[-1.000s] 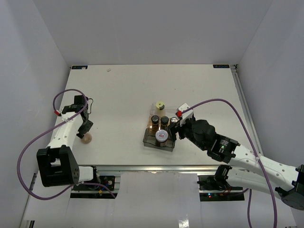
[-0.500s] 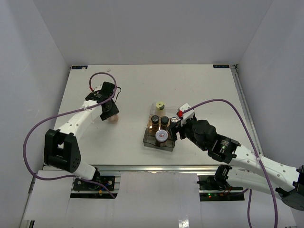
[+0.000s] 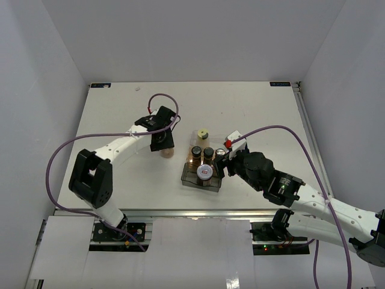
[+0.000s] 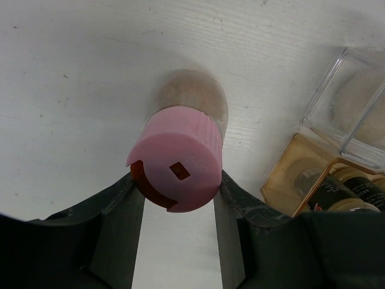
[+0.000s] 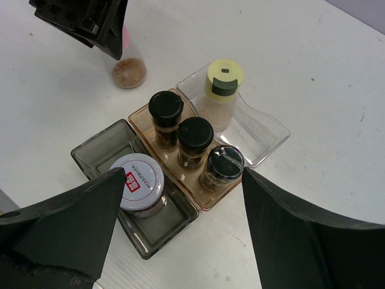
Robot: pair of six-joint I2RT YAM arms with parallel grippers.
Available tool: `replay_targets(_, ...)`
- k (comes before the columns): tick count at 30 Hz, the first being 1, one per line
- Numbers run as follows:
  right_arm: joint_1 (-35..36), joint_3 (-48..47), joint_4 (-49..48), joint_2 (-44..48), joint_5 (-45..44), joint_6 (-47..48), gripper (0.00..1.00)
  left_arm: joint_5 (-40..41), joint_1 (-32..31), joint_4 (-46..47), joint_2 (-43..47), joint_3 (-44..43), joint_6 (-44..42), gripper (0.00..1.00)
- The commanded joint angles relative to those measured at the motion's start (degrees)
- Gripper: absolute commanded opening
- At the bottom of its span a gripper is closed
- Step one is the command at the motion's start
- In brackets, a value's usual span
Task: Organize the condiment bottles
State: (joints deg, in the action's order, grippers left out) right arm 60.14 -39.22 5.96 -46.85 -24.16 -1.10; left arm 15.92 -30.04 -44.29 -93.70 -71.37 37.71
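My left gripper (image 4: pixel 178 198) is shut on the pink-capped jar (image 4: pixel 180 153) and holds it above the table, just left of the trays; it also shows in the top view (image 3: pixel 166 152) and the right wrist view (image 5: pixel 128 68). Three black-capped jars (image 5: pixel 195 133) stand in the amber tray (image 5: pixel 180 174). The yellow-green-capped jar (image 5: pixel 223 79) stands in the clear tray (image 5: pixel 264 135). The white red-labelled jar (image 5: pixel 138 179) sits in the smoky bin (image 5: pixel 96 153). My right gripper (image 5: pixel 180 241) is open and empty, hovering at the trays' right side.
The three trays sit side by side in the middle of the table (image 3: pixel 252 108). The left arm's purple cable (image 3: pixel 66 150) loops over the left side. The table's metal edge rail (image 3: pixel 198 212) runs along the front.
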Motion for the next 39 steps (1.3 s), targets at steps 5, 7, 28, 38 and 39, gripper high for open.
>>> replay_targets(5, 0.33, -0.32, -1.65, 0.01, -1.5, 0.23, 0.85, -0.93, -2.31, -0.2, -2.59, -3.0, -1.69, 0.08)
replay_targets(7, 0.33, -0.24, -1.56, 0.05, -1.59, 0.27, 0.85, -1.55, -2.53, -0.97, -3.9, -3.6, -1.98, 0.26)
replay_targets(28, 0.33, -7.67, 1.22, -4.83, -1.08, 0.49, 0.85, -0.26, -2.87, -3.7, 2.19, -10.95, -2.91, 0.98)
replay_targets(38, -0.15, -23.04, 2.06, -20.92, 3.25, 2.77, 0.85, -7.49, 14.23, -0.42, 18.12, -3.3, -4.46, 0.98)
replay_targets(39, -0.3, -25.24, 2.11, -22.78, 4.75, 2.77, 0.85, -7.85, 15.79, -0.01, 20.22, -1.4, -4.96, 0.98)
